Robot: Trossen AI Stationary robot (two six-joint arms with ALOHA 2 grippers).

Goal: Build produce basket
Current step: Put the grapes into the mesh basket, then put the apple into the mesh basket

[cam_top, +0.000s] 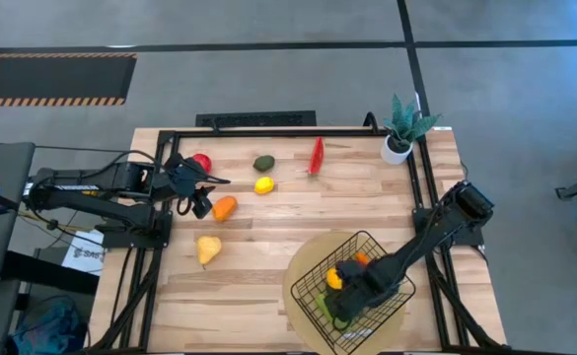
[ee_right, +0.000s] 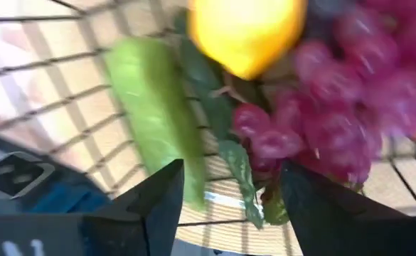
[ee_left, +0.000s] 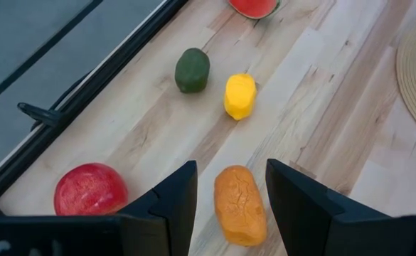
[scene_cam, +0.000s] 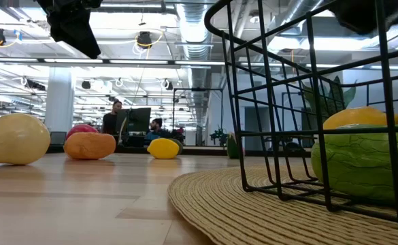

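Observation:
The black wire basket stands on a round tan mat at the near right. It holds a green cucumber, a lemon and purple grapes. My right gripper is open and empty just above them, inside the basket. My left gripper is open, above an orange oblong fruit at the table's left, a finger to each side of it and clear of it. A red apple, avocado, lemon, watermelon slice and pear lie loose on the table.
A potted green plant stands at the far right corner. A black frame rail runs along the table's far edge and down both sides. Bare wood lies in the middle of the table between the loose fruit and the mat.

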